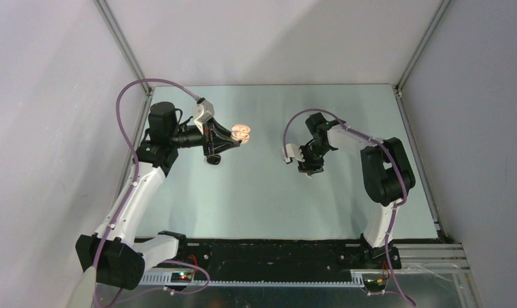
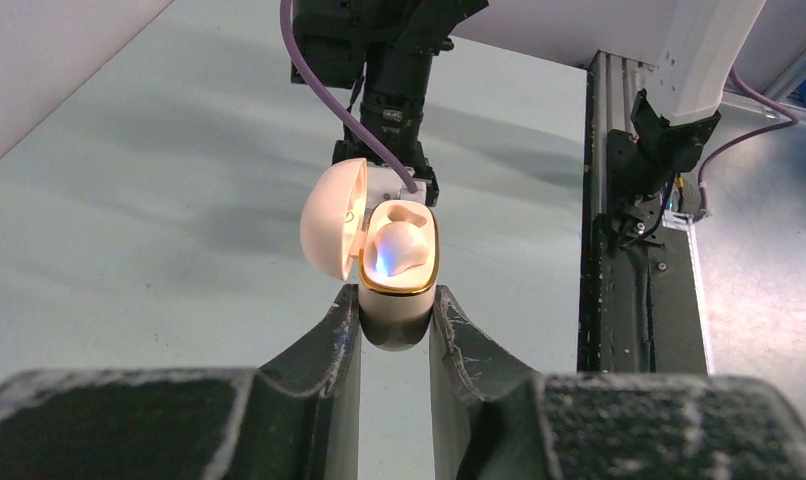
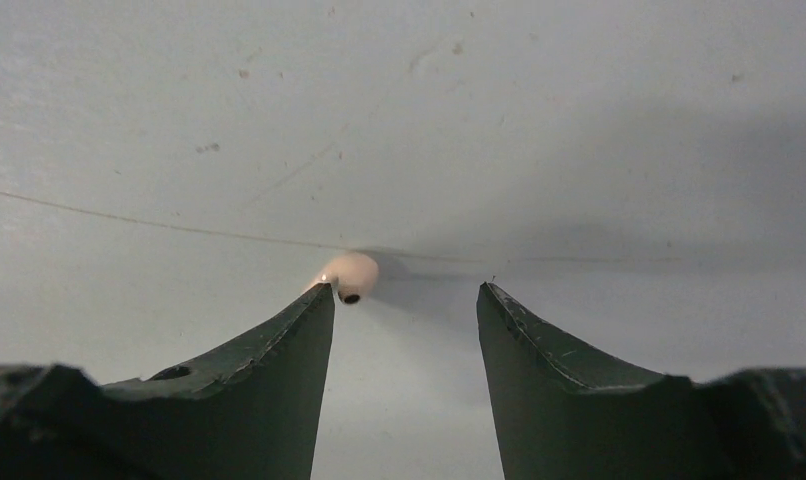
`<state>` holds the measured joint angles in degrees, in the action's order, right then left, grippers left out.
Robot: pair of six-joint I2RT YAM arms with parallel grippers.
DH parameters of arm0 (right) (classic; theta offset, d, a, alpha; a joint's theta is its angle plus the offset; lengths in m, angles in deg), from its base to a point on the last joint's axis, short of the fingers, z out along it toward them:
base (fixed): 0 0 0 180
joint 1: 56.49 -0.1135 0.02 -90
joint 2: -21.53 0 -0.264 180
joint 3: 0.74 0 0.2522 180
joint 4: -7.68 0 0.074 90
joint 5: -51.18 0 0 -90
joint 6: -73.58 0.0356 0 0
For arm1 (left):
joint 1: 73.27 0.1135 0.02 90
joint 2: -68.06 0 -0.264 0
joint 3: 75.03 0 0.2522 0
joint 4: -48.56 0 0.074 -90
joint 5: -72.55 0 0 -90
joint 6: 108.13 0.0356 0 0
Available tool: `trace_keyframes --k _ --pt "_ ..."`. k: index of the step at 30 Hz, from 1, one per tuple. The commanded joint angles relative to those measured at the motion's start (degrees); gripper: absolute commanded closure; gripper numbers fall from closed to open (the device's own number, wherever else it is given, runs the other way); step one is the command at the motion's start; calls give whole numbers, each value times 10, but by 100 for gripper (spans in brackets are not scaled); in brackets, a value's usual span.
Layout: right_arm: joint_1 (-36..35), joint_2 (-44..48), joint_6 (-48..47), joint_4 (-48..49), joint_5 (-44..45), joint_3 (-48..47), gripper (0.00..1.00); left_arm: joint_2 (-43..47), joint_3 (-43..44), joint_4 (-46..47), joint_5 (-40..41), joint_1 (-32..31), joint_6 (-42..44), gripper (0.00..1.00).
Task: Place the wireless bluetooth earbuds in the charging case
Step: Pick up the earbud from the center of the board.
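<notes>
Two end effectors, two buds. Left end effector [image 2: 394, 305] is clamped tight on the charging case [image 2: 394, 330], fingers [image 2: 319, 365] on either side of its lower body, case held clear of the desk [image 2: 129, 200]. Case lid [image 2: 332, 232] is swung open to the left in the wrist view, gold rim round the opening. One earbud [image 2: 399, 248] sits inside, pale, w/ a blue glow at its lower edge.

Right end effector [image 3: 406, 292] points down at the desk, jaws apart, nothing between them. Second earbud [image 3: 349, 275], pale beige w/ a dark tip, lies on the desk right at one fingertip; can't tell if it's touching.

Top view: arms well apart, case on the left half, right end effector right of centre.
</notes>
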<state>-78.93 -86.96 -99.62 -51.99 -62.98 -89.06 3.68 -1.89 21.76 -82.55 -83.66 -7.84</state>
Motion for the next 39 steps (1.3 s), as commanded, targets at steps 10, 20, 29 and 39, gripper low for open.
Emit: trace_keyframes --k 10,20,29,39 --pt "-13 22 34 -6 -38 2 41 24 14 8 4 6 -12 100" --pt "26 28 4 -20 -12 3 41 24 13 7 3 5 -15 100" --pt "8 -8 27 23 22 2 41 36 4 7 8 5 -17 100" --pt "-13 -7 30 8 17 16 42 43 -5 7 13 1 -15 100"
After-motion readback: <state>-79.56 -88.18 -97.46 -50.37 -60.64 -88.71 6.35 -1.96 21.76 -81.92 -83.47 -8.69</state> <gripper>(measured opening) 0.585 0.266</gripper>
